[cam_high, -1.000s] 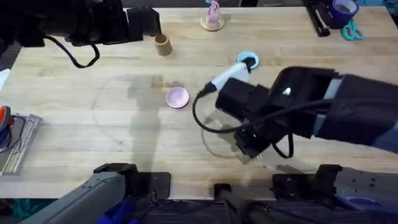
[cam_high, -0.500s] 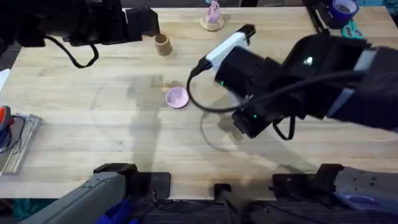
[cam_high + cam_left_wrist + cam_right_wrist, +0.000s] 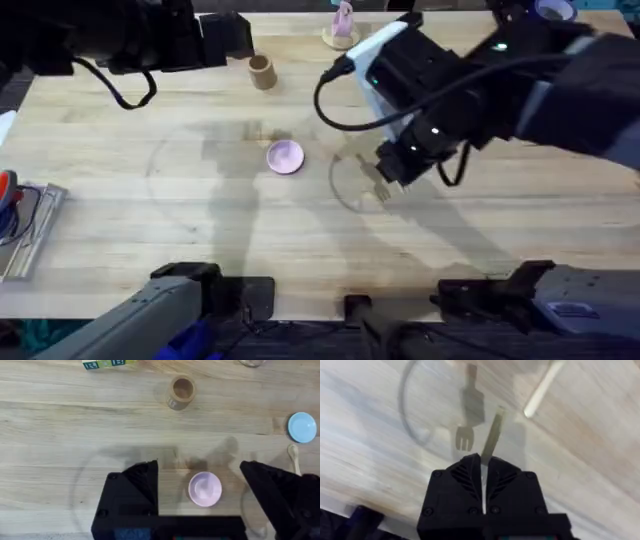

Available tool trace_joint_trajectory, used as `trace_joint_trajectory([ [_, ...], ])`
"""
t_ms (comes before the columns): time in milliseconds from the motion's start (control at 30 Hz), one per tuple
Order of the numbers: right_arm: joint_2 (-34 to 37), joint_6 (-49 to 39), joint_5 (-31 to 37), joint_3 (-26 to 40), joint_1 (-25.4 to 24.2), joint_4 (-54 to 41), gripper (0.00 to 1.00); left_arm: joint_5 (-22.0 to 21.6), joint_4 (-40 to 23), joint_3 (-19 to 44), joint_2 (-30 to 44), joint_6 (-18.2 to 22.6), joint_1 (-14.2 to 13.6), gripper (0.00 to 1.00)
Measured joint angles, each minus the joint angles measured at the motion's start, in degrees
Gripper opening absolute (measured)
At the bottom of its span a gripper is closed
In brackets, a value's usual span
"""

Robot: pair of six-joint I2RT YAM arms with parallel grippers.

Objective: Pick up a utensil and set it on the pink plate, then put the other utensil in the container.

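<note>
Overhead, the right gripper [image 3: 385, 185] hangs above the table to the right of the pink plate [image 3: 285, 156], clenched on the fork [image 3: 382, 190], whose tines poke out below the fingers. In the right wrist view the fork [image 3: 490, 442] runs straight out from the closed fingertips, lifted off the wood. The plate lies leftward, near, with bare table between. The left gripper [image 3: 200, 485] is spread wide, hovering near the wooden cup. The spoon [image 3: 295, 457] lies beside the blue plate [image 3: 302, 427].

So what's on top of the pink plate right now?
Nothing yet. The pink plate is bare, and none of it is covered. The wooden fork is pinched in the right pincer, above the table, off to one side of the plate.
</note>
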Motion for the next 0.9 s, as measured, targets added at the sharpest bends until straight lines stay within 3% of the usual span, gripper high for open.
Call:
trace_joint_trajectory([
  [200,6.11,-2.35,-1.53,3.99,0.0,2.07,0.03,-0.09,0.0,0.0,0.0,0.55,1.2,0.991],
  [467,14.3,-5.63,-4.67,14.43,0.11,5.86,0.03,0.9,-0.44,0.01,0.0,5.63,7.27,0.992],
  [633,17.29,-6.09,-6.87,18.45,1.3,9.78,0.03,2.51,-0.44,0.0,0.0,10.26,11.76,0.991],
  [900,18.18,-7.33,-9.26,19.06,5.98,15.64,0.03,8.77,-1.6,0.02,0.51,20.6,18.51,0.991],
])
